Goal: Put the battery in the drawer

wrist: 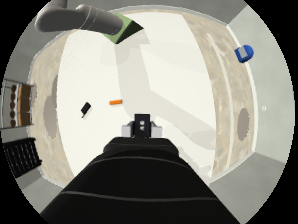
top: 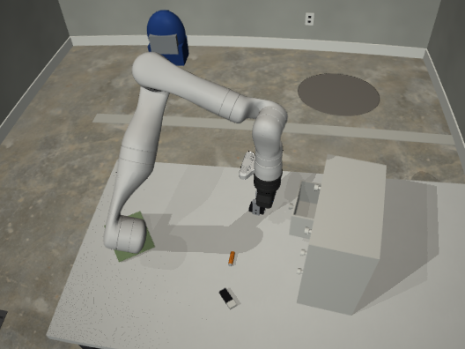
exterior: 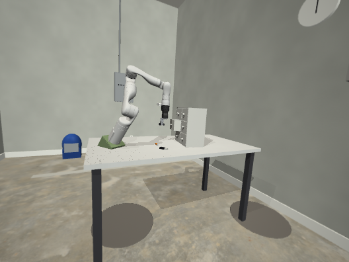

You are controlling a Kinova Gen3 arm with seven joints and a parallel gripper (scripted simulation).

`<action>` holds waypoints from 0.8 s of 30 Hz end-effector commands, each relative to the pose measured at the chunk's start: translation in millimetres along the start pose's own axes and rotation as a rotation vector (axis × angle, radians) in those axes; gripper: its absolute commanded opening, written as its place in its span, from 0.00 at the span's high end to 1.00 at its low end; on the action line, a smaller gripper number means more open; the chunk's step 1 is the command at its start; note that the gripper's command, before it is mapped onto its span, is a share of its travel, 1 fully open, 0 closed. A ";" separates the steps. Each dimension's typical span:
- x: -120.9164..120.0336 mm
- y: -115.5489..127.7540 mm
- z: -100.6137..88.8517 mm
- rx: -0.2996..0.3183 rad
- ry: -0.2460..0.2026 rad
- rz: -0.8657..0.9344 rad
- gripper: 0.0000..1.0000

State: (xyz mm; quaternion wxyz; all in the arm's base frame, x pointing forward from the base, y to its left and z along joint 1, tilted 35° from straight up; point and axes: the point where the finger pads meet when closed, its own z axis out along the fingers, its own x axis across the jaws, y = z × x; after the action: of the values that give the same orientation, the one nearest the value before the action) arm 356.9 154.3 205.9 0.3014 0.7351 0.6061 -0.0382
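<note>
You had battery (top: 251, 206) (exterior: 160, 124) (wrist: 142, 120) pinched in gripper (top: 256, 207) (exterior: 161, 124) (wrist: 142, 126), up off table, in front of chest (top: 352, 207) (exterior: 196, 127). Open drawer (top: 301, 226) (exterior: 176, 125) stuck out of chest; its letter couldn't be read. Best move: check for R, go over drawer, miss its walls, dip, let go gently.

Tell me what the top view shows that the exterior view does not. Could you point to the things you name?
Only the top: the inside of the open drawer (top: 301, 226) (exterior: 177, 125), and a wall socket (top: 309, 18).

Only the exterior: a clock (exterior: 317, 14) and a grey wall panel (exterior: 118, 87).

Both: chest (top: 352, 207) (exterior: 197, 127), claw (top: 256, 208) (exterior: 161, 123), orange cylinder (top: 232, 258) (exterior: 156, 143), black-and-white block (top: 227, 298) (exterior: 163, 148) and blue bin (top: 166, 26) (exterior: 71, 142).
</note>
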 end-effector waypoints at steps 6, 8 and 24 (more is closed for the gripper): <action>3.6 1.6 -41.1 -0.010 0.012 -0.009 0.49; 3.5 1.5 -49.9 -0.010 0.012 -0.009 0.49; 3.1 1.2 -81.8 -0.010 0.012 -0.009 0.49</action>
State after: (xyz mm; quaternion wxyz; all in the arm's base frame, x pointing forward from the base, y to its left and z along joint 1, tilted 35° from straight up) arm 333.6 195.1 269.8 0.3014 0.7323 0.6098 -0.0339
